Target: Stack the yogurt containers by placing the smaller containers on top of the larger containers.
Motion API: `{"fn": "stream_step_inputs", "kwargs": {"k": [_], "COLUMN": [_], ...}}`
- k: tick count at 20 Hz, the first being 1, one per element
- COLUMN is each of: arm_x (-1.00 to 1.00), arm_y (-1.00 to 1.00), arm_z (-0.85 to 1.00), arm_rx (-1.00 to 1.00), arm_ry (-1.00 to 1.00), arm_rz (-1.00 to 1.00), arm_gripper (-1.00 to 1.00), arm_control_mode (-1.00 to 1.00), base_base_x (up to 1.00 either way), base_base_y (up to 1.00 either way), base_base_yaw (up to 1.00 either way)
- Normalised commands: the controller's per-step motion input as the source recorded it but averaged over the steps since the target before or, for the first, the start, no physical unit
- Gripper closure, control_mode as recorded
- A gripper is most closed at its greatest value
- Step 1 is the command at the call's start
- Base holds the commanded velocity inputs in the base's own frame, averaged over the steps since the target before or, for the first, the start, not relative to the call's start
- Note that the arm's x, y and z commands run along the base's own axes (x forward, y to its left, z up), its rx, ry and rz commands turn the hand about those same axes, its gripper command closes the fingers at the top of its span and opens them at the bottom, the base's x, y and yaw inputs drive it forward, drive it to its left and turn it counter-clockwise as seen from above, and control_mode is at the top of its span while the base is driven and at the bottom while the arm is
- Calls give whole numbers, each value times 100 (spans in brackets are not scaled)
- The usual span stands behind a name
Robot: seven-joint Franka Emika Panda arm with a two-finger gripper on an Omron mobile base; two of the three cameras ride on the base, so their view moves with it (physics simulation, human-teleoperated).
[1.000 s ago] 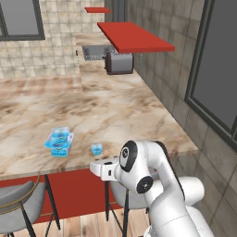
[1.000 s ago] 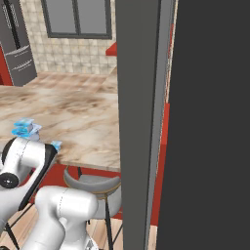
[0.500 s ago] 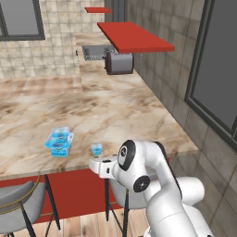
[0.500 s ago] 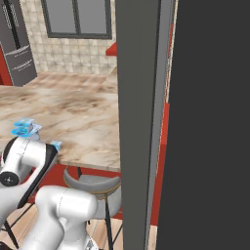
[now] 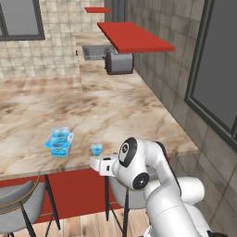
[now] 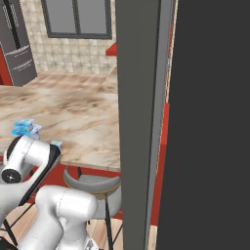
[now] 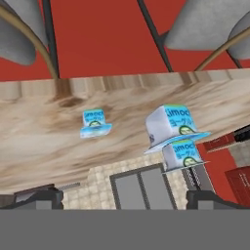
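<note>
Flat, even rendered light, bright throughout; only faint soft shadows on the surface [image 5: 115,115]; no glare; slightly soft, low-resolution edges.

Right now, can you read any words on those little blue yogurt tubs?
Stacked yogurt tubs: blue letters show on the label, upright in the hand view, but only partly readable.
Small tub: a blue label with marks too small to read.
In the left base view the labels are too tiny to read.
</note>
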Motion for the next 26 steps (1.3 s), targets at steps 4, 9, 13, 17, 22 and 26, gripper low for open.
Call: {"fn": "stream_step_inputs", "kwargs": {"k": [4, 9, 13, 17, 22, 26], "arm_x": [0, 0, 3, 7, 15, 28], "arm_y": [-11, -3, -1, -9, -8, 0], "arm_z": [-15, -19, -8, 0, 0, -1], "arm_rx": [0, 0, 0, 0, 0, 0], "arm_ry": [0, 1, 0, 0, 0, 0], "arm_rz": [0, -1, -1, -3, -2, -1], "arm_gripper": [-100, -100, -100, -100, -100, -100], "arm_control_mode": [-100, -100, -100, -100, -100, -100], "base_base_x": [0, 0, 0, 0, 0, 0], "base_base_y": [0, 0, 0, 0, 0, 0], "base_base_yaw": [0, 0, 0, 0, 0, 0]}}
